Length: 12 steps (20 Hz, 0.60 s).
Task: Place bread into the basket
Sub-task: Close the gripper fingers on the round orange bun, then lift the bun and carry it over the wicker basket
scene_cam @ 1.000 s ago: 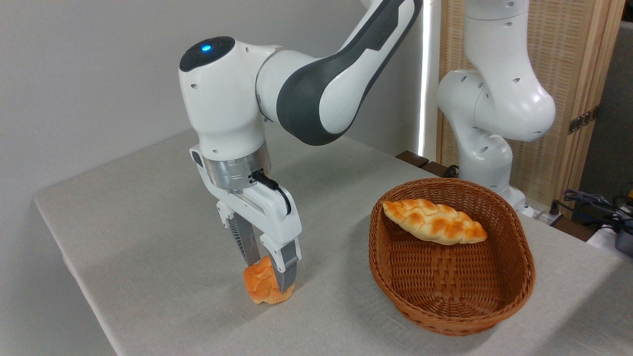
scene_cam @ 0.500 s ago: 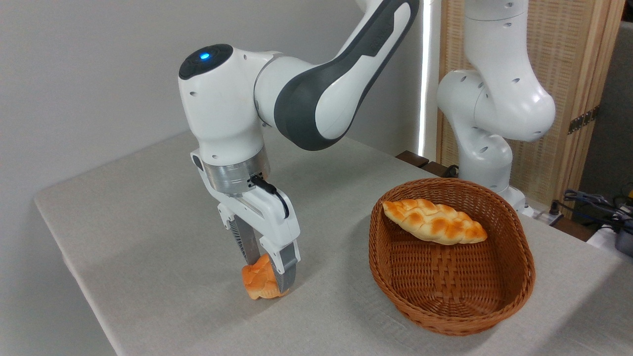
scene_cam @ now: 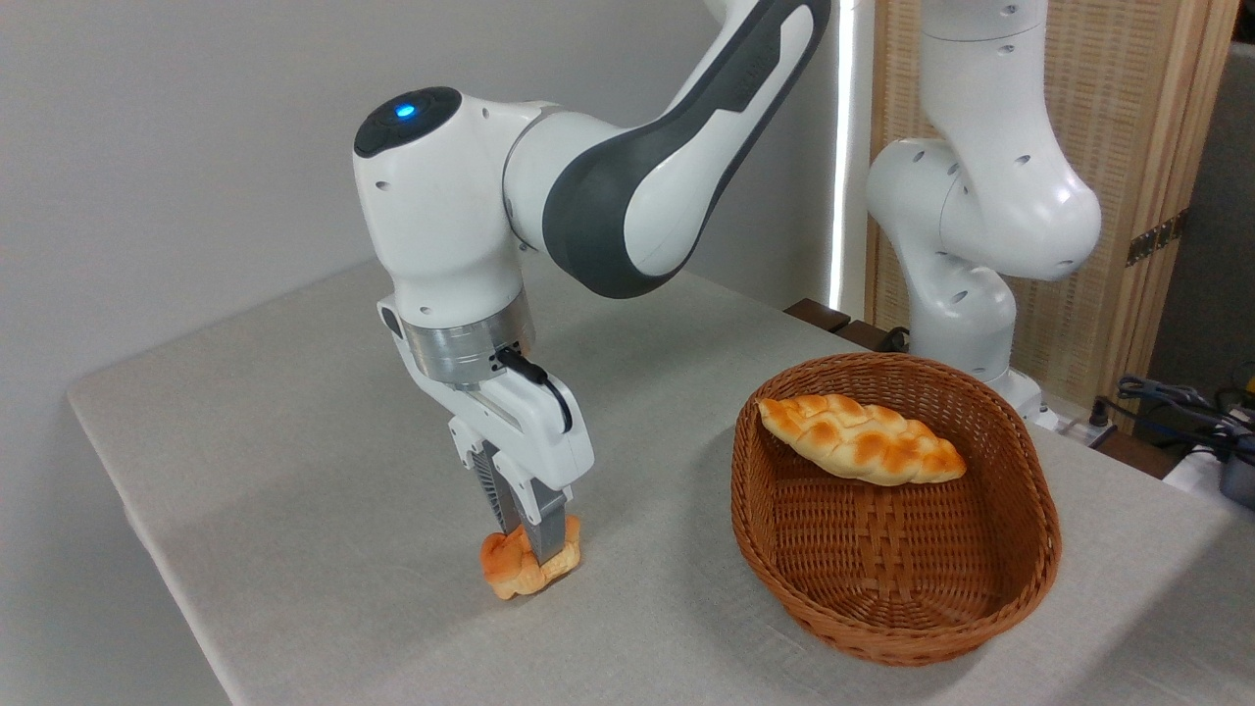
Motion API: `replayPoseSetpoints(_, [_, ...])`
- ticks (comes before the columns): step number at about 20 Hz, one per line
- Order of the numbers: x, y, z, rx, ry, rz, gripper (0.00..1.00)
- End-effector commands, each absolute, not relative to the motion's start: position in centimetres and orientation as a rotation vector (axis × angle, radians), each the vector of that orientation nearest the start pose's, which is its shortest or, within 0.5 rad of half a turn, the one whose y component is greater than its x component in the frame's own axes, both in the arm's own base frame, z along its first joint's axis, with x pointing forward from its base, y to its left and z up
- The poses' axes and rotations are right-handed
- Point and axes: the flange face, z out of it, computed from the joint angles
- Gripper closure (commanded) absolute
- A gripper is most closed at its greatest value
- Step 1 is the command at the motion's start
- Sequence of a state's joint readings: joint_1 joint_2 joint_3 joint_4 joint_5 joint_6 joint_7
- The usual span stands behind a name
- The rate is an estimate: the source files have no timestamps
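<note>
Golden-orange bun [scene_cam: 520, 571]; brown woven basket [scene_cam: 1020, 588]; golden braided loaf [scene_cam: 863, 440], browned patches; white-and-grey arm [scene_cam: 627, 186]; grey ribbed fingers [scene_cam: 544, 525]; pale grey cloth [scene_cam: 294, 441].

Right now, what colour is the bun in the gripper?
Golden-orange bun, paler where creased; the fixed camera shows it.

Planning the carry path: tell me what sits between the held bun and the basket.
Nothing: the camera view shows only bare tablecloth between the bun, pinched in the gripper, and the basket.
</note>
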State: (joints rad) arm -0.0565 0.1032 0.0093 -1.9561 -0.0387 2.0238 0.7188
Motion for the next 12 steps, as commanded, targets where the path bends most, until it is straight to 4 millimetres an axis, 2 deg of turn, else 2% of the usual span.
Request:
replayPoseSetpoints(1, [57.7,-3.0,44.0,-2.977,1.133,-0.013,0.95])
replayPoseSetpoints(4, [55.7,-3.0,49.4,-2.985,1.158,0.052,0.95])
replayPoseSetpoints(5, [54.4,-2.8,51.6,-2.985,1.176,0.077,0.95])
replayPoseSetpoints(8, [51.1,-1.9,55.5,-2.921,1.335,0.127,0.94])
replayPoseSetpoints(9, [49.5,-0.7,56.7,-2.882,1.434,0.164,0.94])
replayPoseSetpoints(10, [48.0,1.9,57.5,-2.849,1.513,0.227,0.93])
replayPoseSetpoints(12, [46.1,5.9,57.1,-2.813,1.645,0.293,0.92])
